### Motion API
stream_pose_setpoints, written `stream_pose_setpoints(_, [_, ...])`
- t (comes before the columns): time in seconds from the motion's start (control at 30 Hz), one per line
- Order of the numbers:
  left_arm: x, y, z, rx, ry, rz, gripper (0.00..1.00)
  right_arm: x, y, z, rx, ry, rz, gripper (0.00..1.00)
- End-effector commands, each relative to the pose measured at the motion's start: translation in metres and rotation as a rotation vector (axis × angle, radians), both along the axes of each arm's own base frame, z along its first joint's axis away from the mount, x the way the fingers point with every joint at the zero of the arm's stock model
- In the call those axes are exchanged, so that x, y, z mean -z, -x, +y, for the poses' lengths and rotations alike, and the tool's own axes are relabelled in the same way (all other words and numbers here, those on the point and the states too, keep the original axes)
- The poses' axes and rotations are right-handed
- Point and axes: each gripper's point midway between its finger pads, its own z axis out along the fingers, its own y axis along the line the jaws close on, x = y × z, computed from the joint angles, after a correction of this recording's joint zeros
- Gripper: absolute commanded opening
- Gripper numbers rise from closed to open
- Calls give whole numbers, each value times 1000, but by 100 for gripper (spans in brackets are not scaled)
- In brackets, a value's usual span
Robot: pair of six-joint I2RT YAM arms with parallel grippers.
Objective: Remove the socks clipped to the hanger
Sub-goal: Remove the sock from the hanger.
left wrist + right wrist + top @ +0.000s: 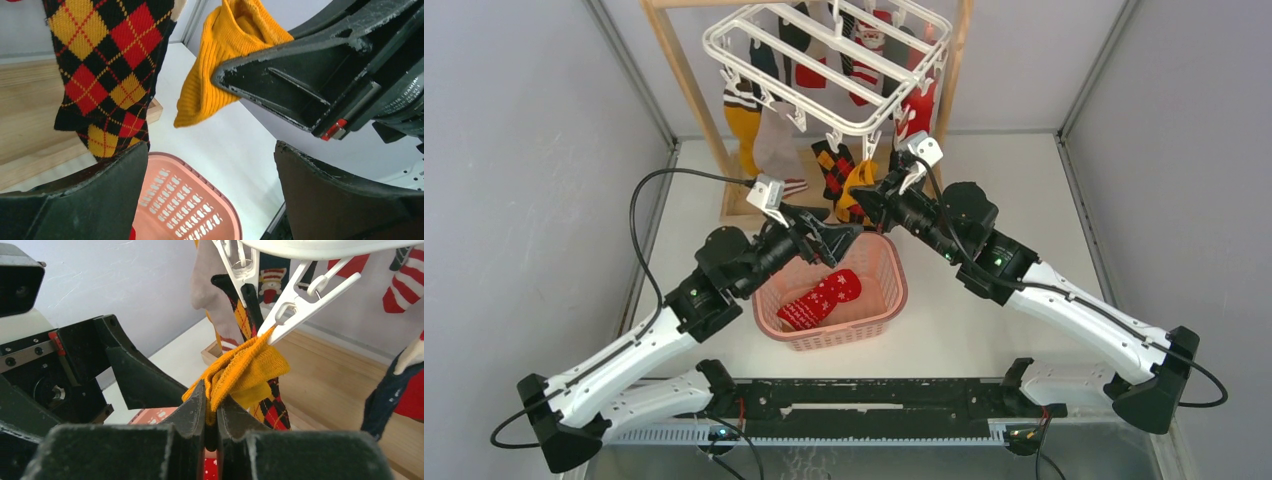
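**Hanger**: white plastic frame, set high at the far end of the table, between the posts of the wooden stand. Socks dangle from its clips. A grey sock and a yellow brown-banded sock hang on the left, and red-and-white ones hang farther back.

**Mustard sock**: at the hanger's near edge. One end is pinched in a white clip, and the rest is bunched and drawn down toward the near side.

**Argyle sock**: black with red and yellow diamonds. It hangs from a neighbouring clip just left of the mustard sock, and neither gripper touches it.

**Right gripper**: clenched on the lower end of the mustard sock. The fingers nearly meet, with a fold of yellow fabric squeezed between them.

**Left gripper**: released, fingers spread wide with nothing between them. It hovers above the far rim of the pink basket, on the near side of the argyle sock, with its tips close to the right gripper.

**Pink basket**: slotted plastic, standing on the table between the two arms, below the hanger's near edge. It holds one red sock with a white pattern, lying flat on the bottom.
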Motion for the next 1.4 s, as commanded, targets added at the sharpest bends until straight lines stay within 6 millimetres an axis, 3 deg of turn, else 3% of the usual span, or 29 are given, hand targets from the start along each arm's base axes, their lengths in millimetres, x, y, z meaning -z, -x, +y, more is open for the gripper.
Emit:
stream_pose_setpoints(0.0, [-44,-9,2,-32,64,-119,100,-23,13,6,-58,-51,-14,12])
stream_pose_setpoints(0.27, [-42,-25,-2,-81,30,-158,100,-21,19,5,-79,-36,-4,11])
stream_pose_setpoints(0.37, [-42,-30,-4,-88,27,-170,94,-20,19,5,-82,-30,-2,11])
stream_pose_setpoints(0.73, [-44,-38,-12,-74,19,-169,37,-17,20,4,-81,-20,1,12])
stream_pose_setpoints(0.87, [-48,-37,-14,-62,32,-176,28,-15,20,4,-80,-14,7,11])
stream_pose_setpoints(1.0, [-53,-35,-16,-46,40,-185,3,-12,19,3,-79,-4,15,12])
stream_pose_setpoints(1.13, [-52,-34,-15,-42,44,-188,0,-9,19,2,-73,3,23,14])
stream_pose_setpoints(1.37, [-49,-32,-14,-42,44,-183,0,-9,15,-9,-12,0,42,41])
